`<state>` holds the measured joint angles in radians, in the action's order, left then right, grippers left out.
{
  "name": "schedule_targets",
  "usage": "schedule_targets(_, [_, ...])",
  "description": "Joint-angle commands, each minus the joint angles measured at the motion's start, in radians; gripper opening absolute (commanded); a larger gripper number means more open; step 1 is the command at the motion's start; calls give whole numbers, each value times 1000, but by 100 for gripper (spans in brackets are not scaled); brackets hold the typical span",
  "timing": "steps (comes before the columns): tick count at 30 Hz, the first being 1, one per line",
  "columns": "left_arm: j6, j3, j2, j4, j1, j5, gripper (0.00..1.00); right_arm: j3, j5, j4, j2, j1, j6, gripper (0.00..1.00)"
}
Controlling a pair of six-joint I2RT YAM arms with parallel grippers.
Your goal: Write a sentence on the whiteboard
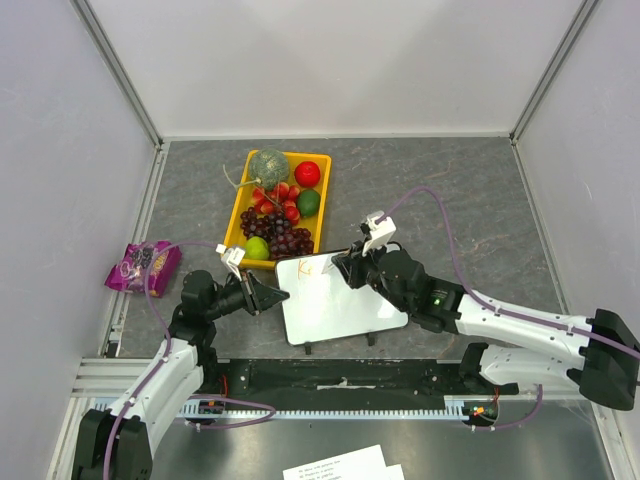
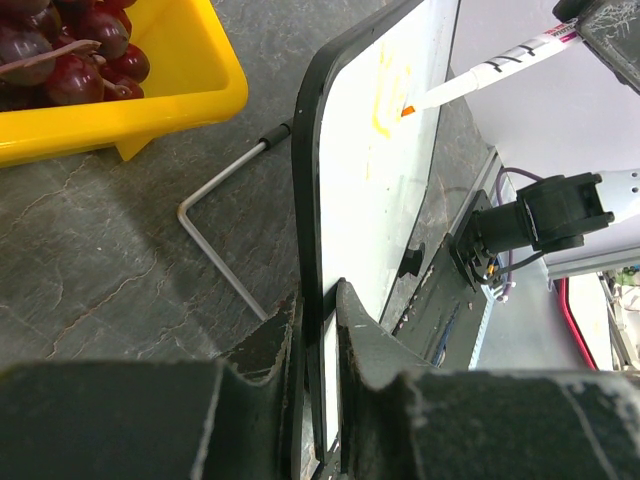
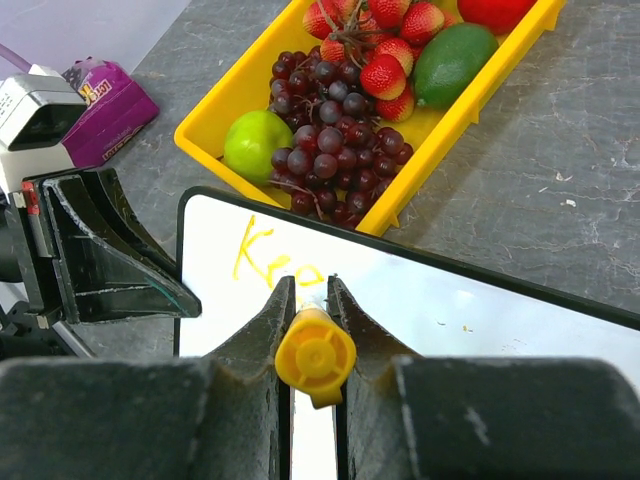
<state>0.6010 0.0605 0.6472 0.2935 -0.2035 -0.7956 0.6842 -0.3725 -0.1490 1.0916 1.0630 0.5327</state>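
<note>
Item, far left: one purple snack packet (image 1: 143, 266) lying flat on the grey table (image 1: 450, 190), well apart from the rest.

Left arm: reaches up from the near edge, elbow bent, wrist turned toward centre; left gripper (image 1: 278, 296) is clamped on the left edge of the whiteboard (image 1: 345, 310), one finger on each face.

Container: one yellow tray (image 1: 234, 222), just beyond the board; contents: one round green melon (image 1: 269, 166); one red fruit (image 1: 308, 173); one dark green fruit (image 1: 309, 203); one green apple (image 3: 258, 143); one bunch of dark grapes (image 3: 335, 150); several strawberries (image 3: 385, 75), number not countable.

Whiteboard: centre of table near the arm bases, tilted; two black feet at its near edge; a wire stand (image 2: 215, 240) behind it.

The sentence (image 3: 262, 255): yellow-orange letters at the upper left corner, "Ke" legible; the next letter is unclear.

Right arm: stretched low from the right, across the board; right gripper (image 3: 307, 290) is closed around one marker (image 2: 490, 72), tip touching the board beside the letters.

Near edge: white paper sheets (image 1: 340, 465) with printed text.
</note>
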Motion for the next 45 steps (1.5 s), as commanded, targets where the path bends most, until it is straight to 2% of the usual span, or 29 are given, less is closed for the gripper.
schedule_targets(1, [-38,5,-6,27,-1,10,2,-6,-66,22,-24,-8,-8,0])
schedule_targets(12, [-41,5,-6,27,-1,10,2,49,-35,45,-107,-8,9,0])
schedule_targets(31, [-38,4,-9,27,-2,7,2,69,-74,-6,-16,-11,7,0])
schedule_targets(45, [-38,4,-11,26,-1,9,2,18,-74,-15,-22,-32,27,0])
